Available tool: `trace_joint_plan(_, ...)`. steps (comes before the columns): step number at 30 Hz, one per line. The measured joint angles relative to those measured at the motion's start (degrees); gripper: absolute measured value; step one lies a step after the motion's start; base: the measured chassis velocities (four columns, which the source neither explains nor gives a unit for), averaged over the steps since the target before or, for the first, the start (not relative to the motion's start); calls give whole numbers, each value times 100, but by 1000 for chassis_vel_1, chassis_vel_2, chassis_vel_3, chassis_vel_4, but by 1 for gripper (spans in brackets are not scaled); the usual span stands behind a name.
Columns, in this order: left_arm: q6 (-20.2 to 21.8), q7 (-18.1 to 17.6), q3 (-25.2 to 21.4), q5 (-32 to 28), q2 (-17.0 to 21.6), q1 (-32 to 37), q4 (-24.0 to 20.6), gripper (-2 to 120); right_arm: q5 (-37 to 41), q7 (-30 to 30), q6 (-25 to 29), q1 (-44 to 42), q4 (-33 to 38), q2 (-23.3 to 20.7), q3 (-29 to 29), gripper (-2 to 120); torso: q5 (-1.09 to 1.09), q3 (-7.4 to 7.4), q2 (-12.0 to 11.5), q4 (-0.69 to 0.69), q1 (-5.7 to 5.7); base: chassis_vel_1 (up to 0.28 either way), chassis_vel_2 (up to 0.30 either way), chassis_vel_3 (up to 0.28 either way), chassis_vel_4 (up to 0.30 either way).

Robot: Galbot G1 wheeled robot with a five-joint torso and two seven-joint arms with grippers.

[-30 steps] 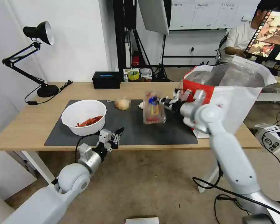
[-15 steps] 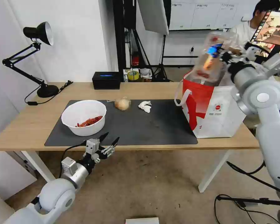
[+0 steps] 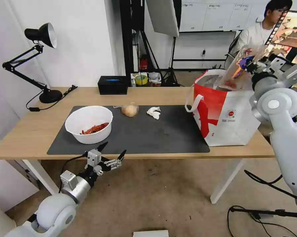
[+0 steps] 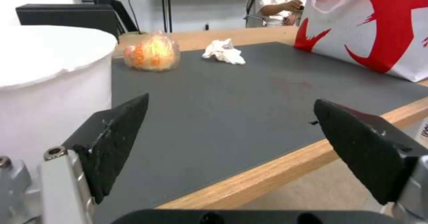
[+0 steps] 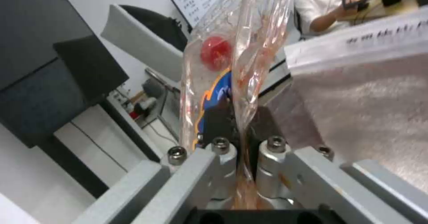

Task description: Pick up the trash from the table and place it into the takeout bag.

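Right gripper (image 3: 250, 65) fingers clenched on the clear plastic pack (image 3: 235, 70) above the takeout bag (image 3: 225, 113) mouth — not yet dropped. Left gripper (image 3: 110, 154) released, idle in front of the tabletop (image 3: 29, 131) edge. 3 left on it: bowl (image 3: 88, 124), wrapped lump (image 3: 130, 109), tissue (image 3: 154, 112).

Desk (image 3: 29, 131): pale wood grain, showing matt. Mat (image 3: 148, 135): dark grey, looking finely textured, matt. Bowl (image 3: 89, 123): smooth white plastic. Tomato pack (image 3: 239, 70): clear, glossy thin plastic. Bag (image 3: 227, 118): smooth red-and-white outer, lining reading as crinkled silver foil. Tissue (image 3: 154, 112): crumpled paper.
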Motion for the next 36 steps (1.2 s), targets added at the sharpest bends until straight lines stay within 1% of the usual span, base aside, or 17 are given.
trace_joint_plan(10,-25,-23,44,56,-22,69,-57,100,465,109,25,-39,12,45,22,0,0,0,0,0,0,0,0,0,0)
trace_joint_plan(15,-24,-26,23,67,-20,112,-64,100,748,179,11,-117,137,79,61,1,0,0,0,0,0,0,0,0,0)
trace_joint_plan(17,-23,-27,22,78,-23,127,-66,100,829,223,2,-146,204,127,77,9,0,0,0,0,0,0,0,0,0)
trace_joint_plan(18,-19,-31,22,87,-28,137,-74,100,886,259,-8,-163,242,146,80,15,0,0,0,1,0,0,0,0,0)
trace_joint_plan(19,-19,-31,22,87,-28,137,-74,100,886,259,-8,-163,242,146,80,15,0,0,0,1,0,0,0,0,0)
trace_joint_plan(22,-18,-31,17,131,-27,176,-100,100,964,365,-23,-169,293,154,42,28,0,0,0,0,0,0,0,0,0)
trace_joint_plan(23,-18,-31,17,131,-27,176,-100,100,964,365,-23,-169,293,154,42,28,0,0,0,0,0,0,0,0,0)
trace_joint_plan(26,-16,-31,10,197,-14,215,-134,100,997,439,-85,-171,381,161,40,43,-1,0,0,1,0,0,0,0,0)
trace_joint_plan(27,-16,-31,10,197,-14,215,-134,100,997,439,-85,-171,381,161,40,43,-1,0,0,1,0,0,0,0,0)
trace_joint_plan(29,-10,-31,7,205,-6,221,-156,100,998,459,-125,-195,423,152,53,53,-1,0,0,0,0,0,0,0,0)
trace_joint_plan(30,-5,-31,2,208,-6,226,-160,100,1001,460,-141,-217,444,142,65,57,0,0,0,0,0,0,0,0,0)
trace_joint_plan(31,-5,-31,2,208,-6,226,-160,100,1001,460,-141,-217,444,142,65,57,0,0,0,0,0,0,0,0,0)
trace_joint_plan(33,0,-32,-33,234,-21,266,-165,100,1007,405,-181,-295,509,102,98,68,0,0,0,0,0,0,0,0,0)
trace_joint_plan(34,0,-32,-33,234,-21,266,-165,100,1007,405,-181,-295,509,102,98,68,0,0,0,0,0,0,0,0,0)
trace_joint_plan(36,1,-32,-96,251,-34,327,-181,100,1007,206,-199,-373,595,53,125,77,0,0,0,0,0,0,0,0,0)
